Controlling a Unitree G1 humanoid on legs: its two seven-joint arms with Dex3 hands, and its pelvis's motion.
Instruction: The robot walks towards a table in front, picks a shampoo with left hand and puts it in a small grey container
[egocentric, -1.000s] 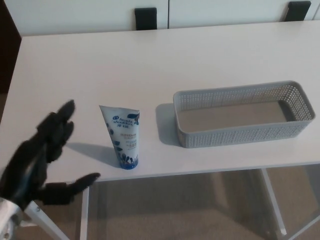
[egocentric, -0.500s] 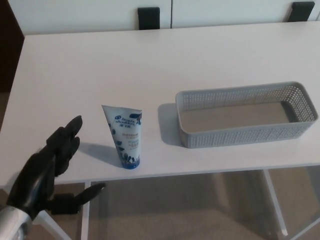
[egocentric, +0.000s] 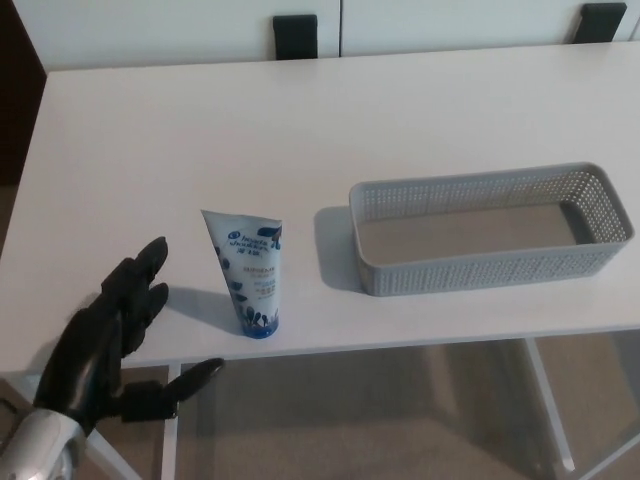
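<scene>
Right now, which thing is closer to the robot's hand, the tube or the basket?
The blue-and-white shampoo tube. It stands cap-down beside the open left hand, not touching it; the grey basket sits farther right, beyond the tube.

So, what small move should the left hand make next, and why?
Probably slide the left hand rightward until its fingers and thumb sit around the shampoo tube. The hand is open, beside the tube and not touching it; the tube stands upright near the table's front edge.

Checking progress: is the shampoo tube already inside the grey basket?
No, the shampoo tube stands on the table beside the grey basket.
</scene>
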